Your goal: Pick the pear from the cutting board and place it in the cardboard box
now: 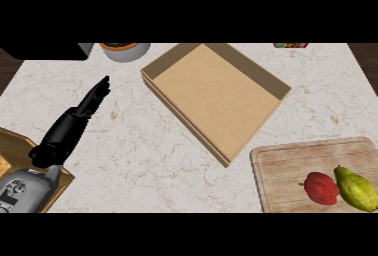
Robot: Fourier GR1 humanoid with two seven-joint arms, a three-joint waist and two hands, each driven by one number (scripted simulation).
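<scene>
Lying on the pale wooden cutting board (295, 160) at lower right, the yellow-green pear (356, 188) touches a red fruit (322, 188). Beside the board sits the open, shallow cardboard box (215, 95) on the marble surface (133, 145). At left, the left hand (90, 102) stretches with straight fingers, holding nothing.

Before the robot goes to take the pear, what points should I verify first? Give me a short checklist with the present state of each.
1. Pear lies on the cutting board: ok.
2. Pear free to grasp: not ok, a red fruit touches its side.
3. Cardboard box open, nothing inside: ok.
4. Left robot hand open and holding nothing: ok.
5. Right robot hand ready near the pear: cannot tell, it is not in view.
</scene>
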